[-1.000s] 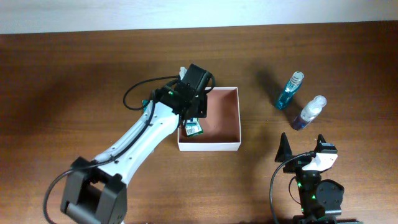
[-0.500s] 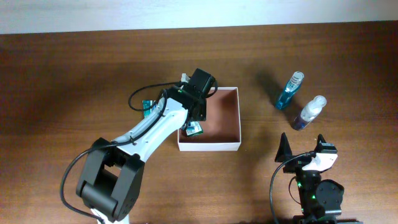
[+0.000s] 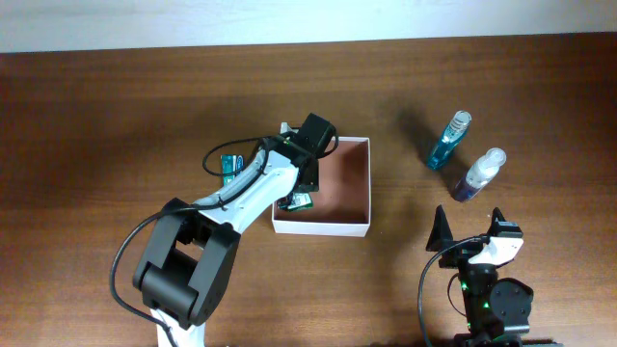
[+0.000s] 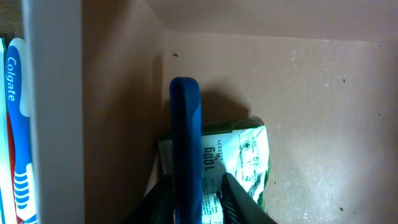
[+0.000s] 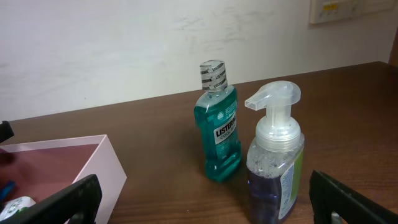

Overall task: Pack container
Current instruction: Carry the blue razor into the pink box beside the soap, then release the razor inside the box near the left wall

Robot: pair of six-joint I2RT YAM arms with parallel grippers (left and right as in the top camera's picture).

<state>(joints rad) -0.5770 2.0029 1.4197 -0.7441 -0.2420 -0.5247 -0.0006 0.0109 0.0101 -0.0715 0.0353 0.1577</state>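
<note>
brown worktop [image 3: 116, 116]. left arm [image 3: 241, 198] stretches from the near edge to mid-worktop, wrist tipped down over the container [image 3: 352, 188]. container sits about mid-worktop: square, shallow, lidless, white outside, reddish-brown inside. right hand [image 3: 469, 231] parked at the near edge toward the right corner, fingers spread wide, holding nothing. left hand [image 4: 193, 186] down in the container's left corner, fingers slightly open around a blue handle [image 4: 185, 118]. mouthwash bottle [image 5: 217, 124] and pump bottle [image 5: 273, 168] upright, right of the container, apart from it. green packet [image 4: 245, 155] flat on the container floor, beside the handle.
</note>
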